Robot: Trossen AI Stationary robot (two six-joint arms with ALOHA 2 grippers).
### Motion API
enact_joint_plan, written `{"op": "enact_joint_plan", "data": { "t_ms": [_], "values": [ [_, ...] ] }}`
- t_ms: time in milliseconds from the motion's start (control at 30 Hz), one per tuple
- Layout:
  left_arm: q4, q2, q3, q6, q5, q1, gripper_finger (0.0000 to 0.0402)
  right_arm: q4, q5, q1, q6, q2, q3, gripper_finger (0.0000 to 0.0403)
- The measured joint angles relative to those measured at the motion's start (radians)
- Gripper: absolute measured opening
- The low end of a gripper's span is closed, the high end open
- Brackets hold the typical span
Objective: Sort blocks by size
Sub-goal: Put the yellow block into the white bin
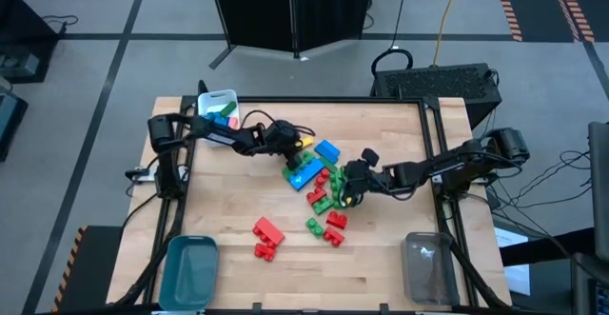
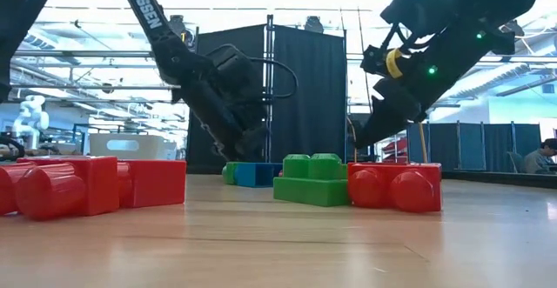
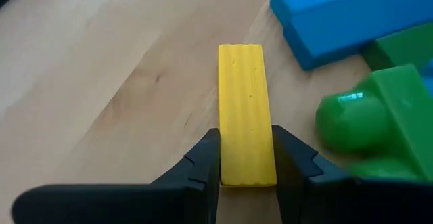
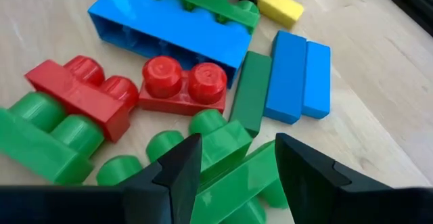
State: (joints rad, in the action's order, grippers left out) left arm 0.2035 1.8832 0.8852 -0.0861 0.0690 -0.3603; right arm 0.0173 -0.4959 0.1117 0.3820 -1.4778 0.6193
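Since the yellow bar (image 3: 247, 112) is light, stiff and smooth, the left gripper (image 3: 247, 166) grasps its long flat sides — squarely; the right gripper (image 4: 230, 176) hangs released over a green brick (image 4: 226, 173).

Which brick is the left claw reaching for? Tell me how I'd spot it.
Start at the heap of plastic toy bricks mid-table. At its edge nearest the white bin, the left gripper straddles a flat yellow plastic bar. It is the only yellow piece, smooth-topped and lying apart from the blue and green bricks.
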Motion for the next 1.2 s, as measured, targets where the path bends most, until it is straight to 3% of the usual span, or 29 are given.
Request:
{"op": "enact_joint_plan", "data": {
  "t_ms": [100,333,567,900,1200],
  "values": [
    [-0.067,-0.063,0.0,-0.013,0.026,0.0,0.0084,-0.001,-0.002,0.008,0.0,0.0,0.0,0.0176],
    [-0.327,-0.235,0.001,-0.013,0.216,-0.013,0.0084,-0.004,-0.002,0.009,0.0,0.0,0.0,0.0176],
    [-0.533,-0.355,0.001,-0.083,0.233,-0.117,0.0084,-0.008,0.0,0.018,0.003,0.0,0.0,0.0176],
    [-0.674,-0.442,-0.031,-0.174,0.249,-0.295,0.0084,-0.016,0.0,0.033,0.003,0.0,0.0,0.0176],
    [-0.762,-0.479,-0.031,-0.194,0.262,-0.362,0.0084,-0.02,0.0,0.033,0.003,0.0,0.0,0.0176]
  ]
}}
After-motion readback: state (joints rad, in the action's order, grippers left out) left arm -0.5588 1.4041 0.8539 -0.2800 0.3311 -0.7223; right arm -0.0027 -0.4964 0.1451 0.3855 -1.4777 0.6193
